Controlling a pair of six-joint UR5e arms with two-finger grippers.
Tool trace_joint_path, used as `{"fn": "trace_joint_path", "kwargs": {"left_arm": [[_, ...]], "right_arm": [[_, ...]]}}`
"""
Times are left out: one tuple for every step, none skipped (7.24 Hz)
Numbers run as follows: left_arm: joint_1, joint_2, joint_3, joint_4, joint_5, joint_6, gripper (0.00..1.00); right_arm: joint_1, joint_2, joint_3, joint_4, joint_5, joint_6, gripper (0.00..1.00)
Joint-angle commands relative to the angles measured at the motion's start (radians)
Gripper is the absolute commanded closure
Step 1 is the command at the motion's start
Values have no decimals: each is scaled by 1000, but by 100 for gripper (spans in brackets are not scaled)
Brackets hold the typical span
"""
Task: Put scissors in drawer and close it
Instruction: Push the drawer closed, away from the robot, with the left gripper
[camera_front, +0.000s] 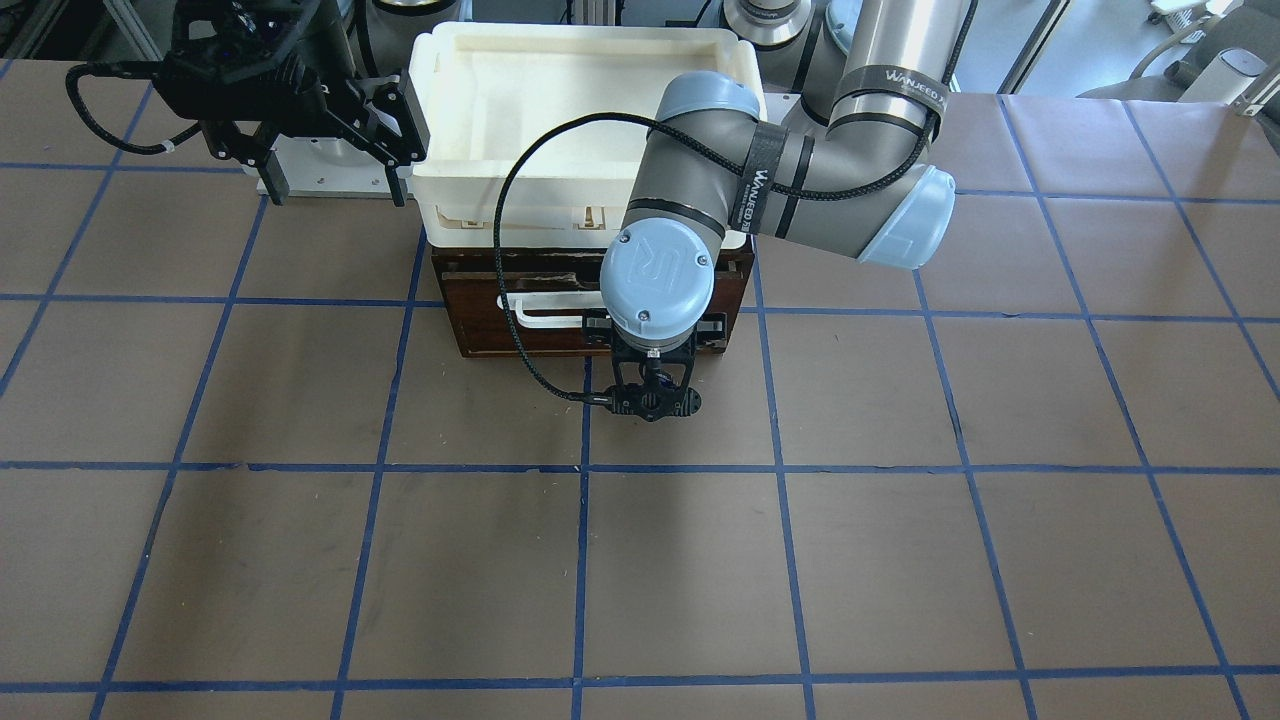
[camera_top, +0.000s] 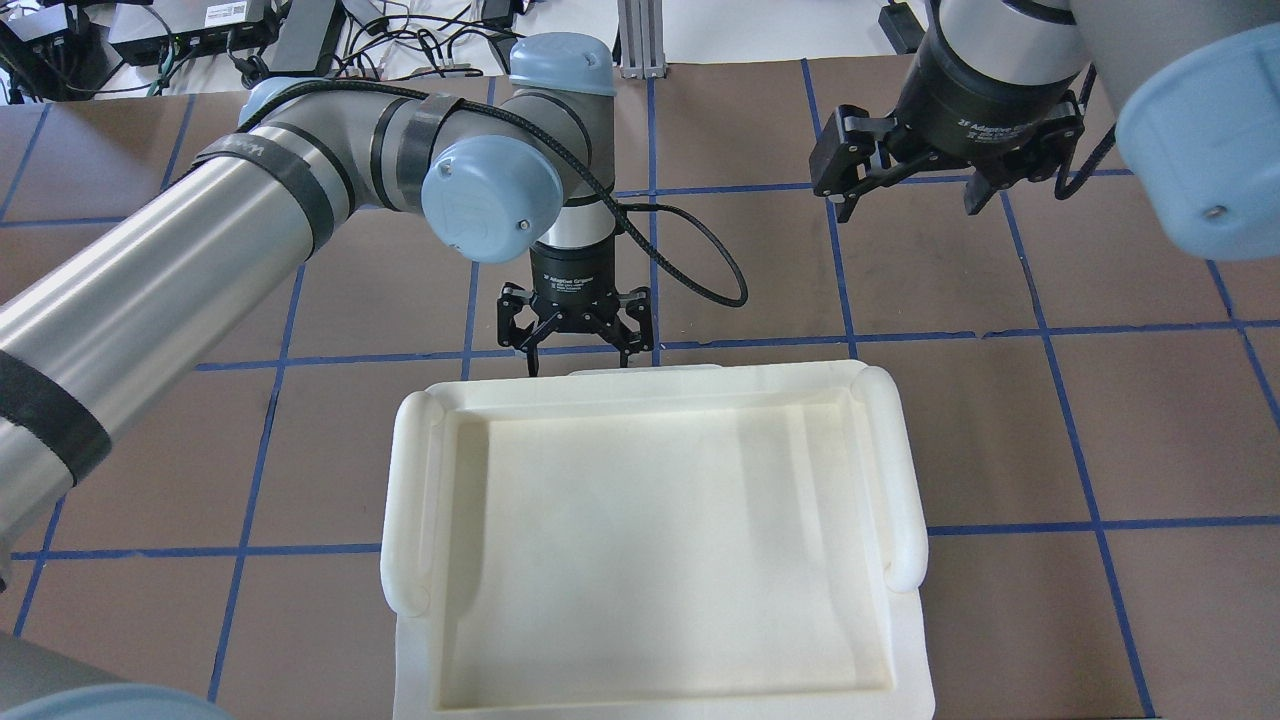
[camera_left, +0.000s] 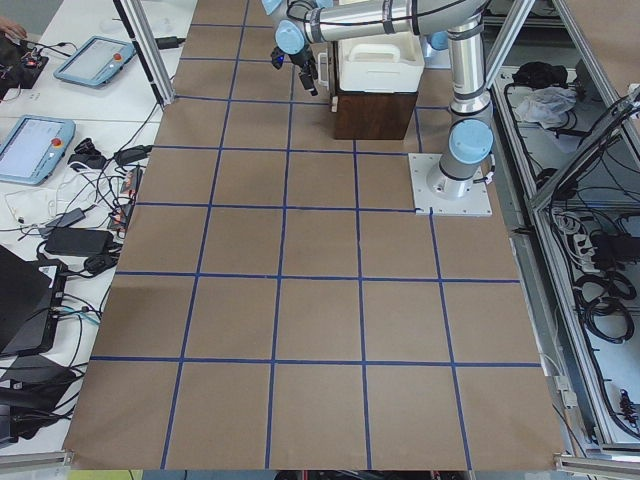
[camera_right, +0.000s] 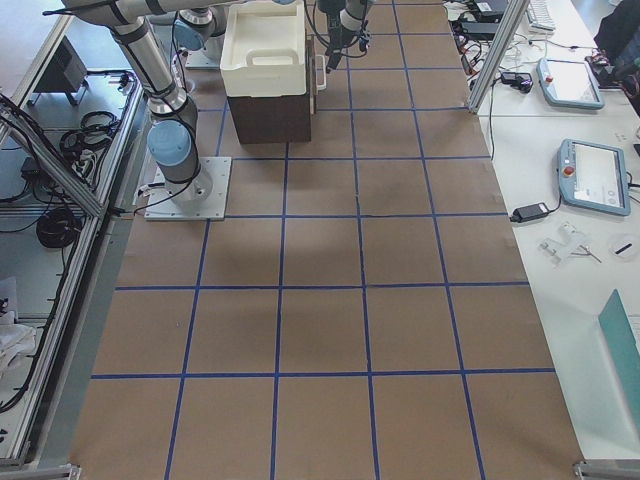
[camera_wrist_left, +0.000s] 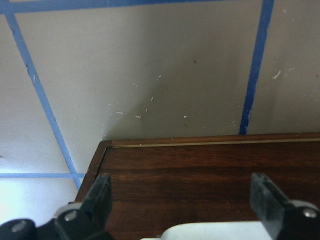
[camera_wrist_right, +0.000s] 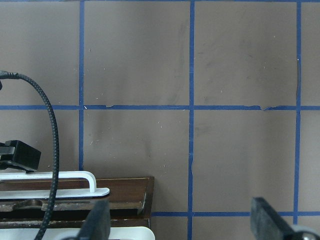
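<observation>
— Item 1, left gripper (camera_top: 578, 355)?
— Spread wide, empty, straddling the drawer's (camera_front: 490, 325) white handle (camera_front: 545, 310).
— Item 2, scissors?
— You see none; presumably inside. Step: closing. Your next move: press the front squarely home, if any gap remains.

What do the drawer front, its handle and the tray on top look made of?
Dark brown drawer front: wood with a glossy varnish; grain streaks and sheen show in the left wrist view.
White bar handle: smooth, probably plastic or painted metal; cannot tell which.
Cream rectangular tray: matte moulded plastic or foam, with thick rounded rims.
</observation>
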Motion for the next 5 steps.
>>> {"fn": "trace_joint_path", "kwargs": {"left_arm": [[-4, 4, -2, -14, -2, -3, 0], [-5, 0, -2, -18, 0, -3, 0], [-5, 7, 0, -47, 1, -3, 0], [-5, 7, 0, -60, 1, -3, 0], [-5, 7, 0, -60, 1, -3, 0]], "right_arm": [[1, 0, 0, -1, 1, -1, 0], [4, -2, 2, -1, 4, 1, 0], [1, -2, 0, -2, 5, 1, 0], [1, -2, 0, -2, 5, 1, 0], [1, -2, 0, -4, 5, 1, 0]]}}
